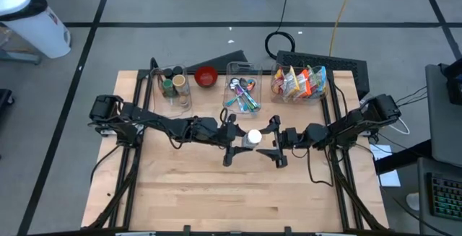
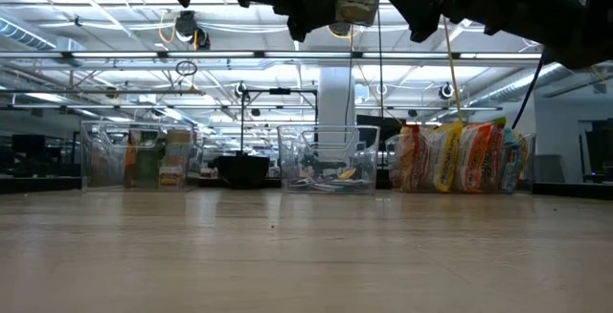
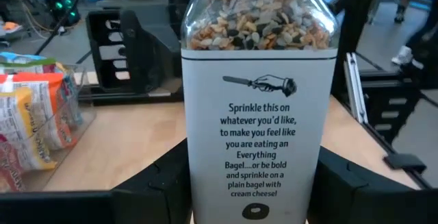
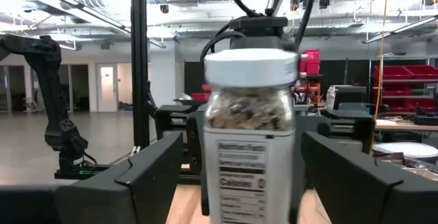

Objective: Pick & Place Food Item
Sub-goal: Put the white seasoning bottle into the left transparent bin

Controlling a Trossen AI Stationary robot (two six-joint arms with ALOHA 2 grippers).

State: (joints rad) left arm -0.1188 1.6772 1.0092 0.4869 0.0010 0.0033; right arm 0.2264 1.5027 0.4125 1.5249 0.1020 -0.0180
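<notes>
— Two grippers met over the middle of the table, did they not? What sat between them?

— One seasoning jar (image 1: 253, 137), white-capped and upright, held clear above the wood. The left gripper (image 1: 232, 141) was clamped on it: in the left wrist view the jar (image 3: 259, 107) filled the space between that arm's dark fingers (image 3: 164, 183), its white label facing the camera and mixed seeds showing through the clear shoulder.

— And the right gripper?

— The right gripper (image 1: 276, 146) faced the left one from the opposite side of the jar, its fingers spread wide. In the right wrist view the jar (image 4: 250, 138) stood between the two fingers (image 4: 147, 172) with a gap on either side, so they straddled it without touching.

— What lay beyond the pair?

— Behind both grippers, along the far edge of the table (image 1: 202, 200), ran a row of containers: a clear bin of small jars (image 1: 174, 86) behind the left arm, a red bowl (image 1: 206, 76) beside it, a clear bin of utensils (image 1: 243, 92) just behind the held jar, and a bin of bright snack packets (image 1: 299, 83) behind the right arm.

— From table height?

— Only the jar's underside (image 2: 356, 9) showed, high up among the dark arms.
</notes>
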